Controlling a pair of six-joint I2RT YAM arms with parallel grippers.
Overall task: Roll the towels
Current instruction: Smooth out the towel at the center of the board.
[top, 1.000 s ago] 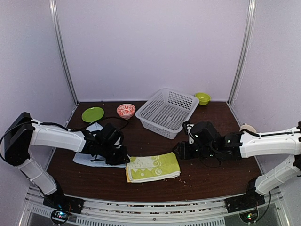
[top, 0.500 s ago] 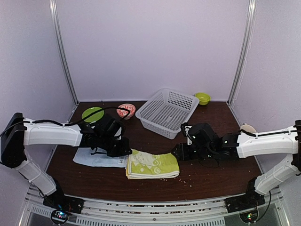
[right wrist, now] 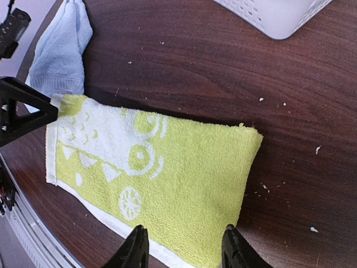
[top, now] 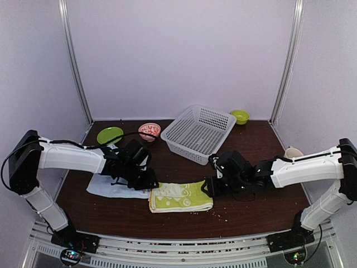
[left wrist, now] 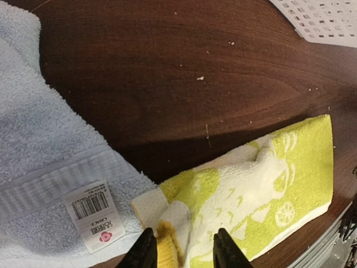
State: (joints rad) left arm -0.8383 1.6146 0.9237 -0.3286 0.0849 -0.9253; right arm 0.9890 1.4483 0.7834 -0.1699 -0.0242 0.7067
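The lime-green towel (top: 181,197) with white print lies folded flat near the table's front. The pale blue towel (top: 111,187) lies flat to its left, a white label on its hem. My left gripper (top: 149,184) is open at the green towel's left end. In the left wrist view the green towel (left wrist: 268,178) has a raised corner between the jaws (left wrist: 181,254), next to the blue towel (left wrist: 44,145). My right gripper (top: 207,187) is open over the green towel's right end. In the right wrist view its jaws (right wrist: 184,251) straddle the green towel (right wrist: 184,167).
A white mesh basket (top: 198,134) stands behind the towels. A green plate (top: 110,135) and a red patterned bowl (top: 149,131) sit at the back left. A small green bowl (top: 240,116) is at the back right, and a pale cup (top: 293,152) at the right edge.
My left gripper is still at the green towel's left end. My right gripper has moved left over its right end. The towel's left corner now stands up a little.
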